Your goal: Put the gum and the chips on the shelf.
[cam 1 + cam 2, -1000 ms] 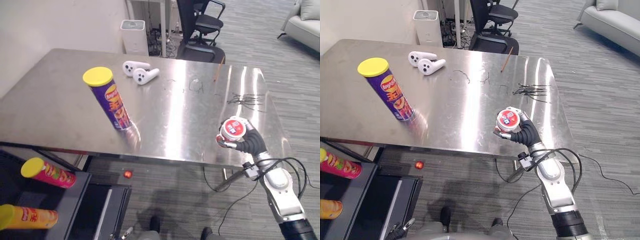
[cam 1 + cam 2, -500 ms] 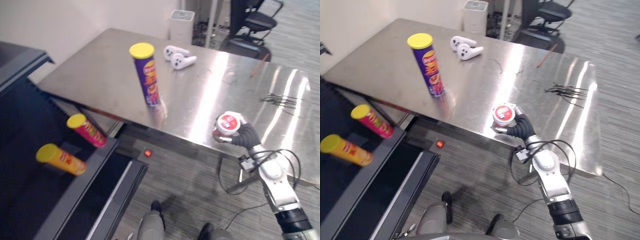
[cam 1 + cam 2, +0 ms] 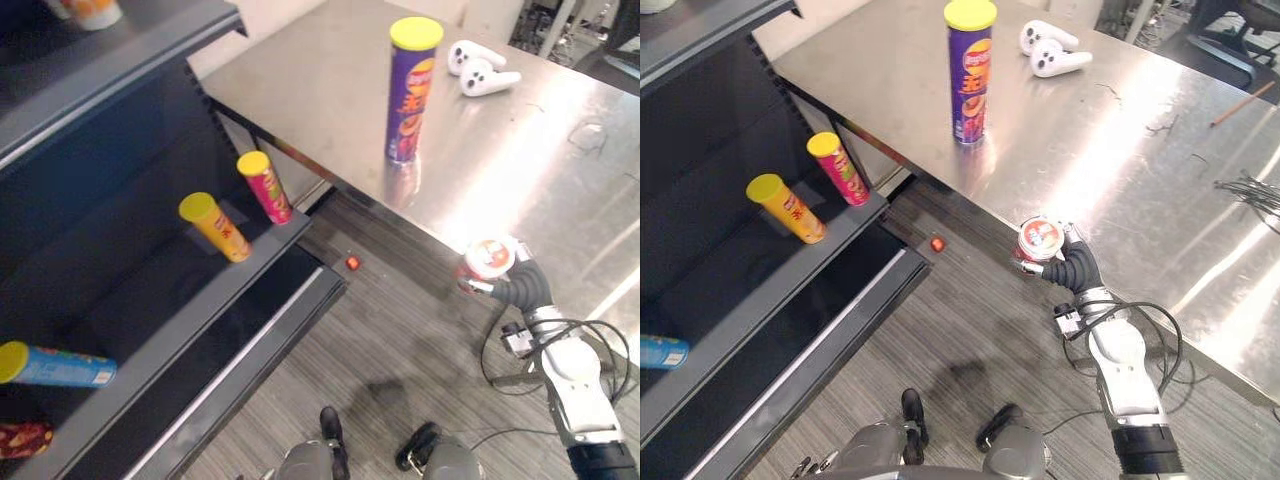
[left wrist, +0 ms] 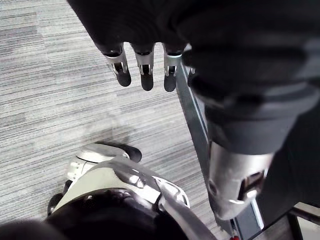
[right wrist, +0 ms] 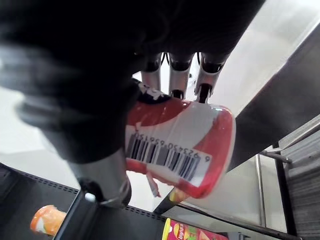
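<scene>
My right hand (image 3: pixel 519 289) is shut on the gum (image 3: pixel 489 258), a round red-and-white container held upright just off the front edge of the steel table (image 3: pixel 300 80). In the right wrist view my fingers (image 5: pixel 172 75) and thumb curl round the gum (image 5: pixel 180 145). The chips (image 3: pixel 970 72), a tall purple can with a yellow lid, stand upright on the table, far left of that hand. The dark shelf (image 3: pixel 205 305) stands at the left. My left hand (image 4: pixel 146 67) hangs open above the floor.
On the shelf board stand a yellow can (image 3: pixel 215 227) and a pink can (image 3: pixel 265 187); a blue can (image 3: pixel 55 365) stands on the same board. White controllers (image 3: pixel 1050 50), a pencil (image 3: pixel 1240 103) and black wires (image 3: pixel 1250 190) are on the table. A small red object (image 3: pixel 352 263) lies on the floor.
The camera has swung left, so the shelf now takes up the left side. My right hand still holds the gum and has come off the table's edge, over the floor.
</scene>
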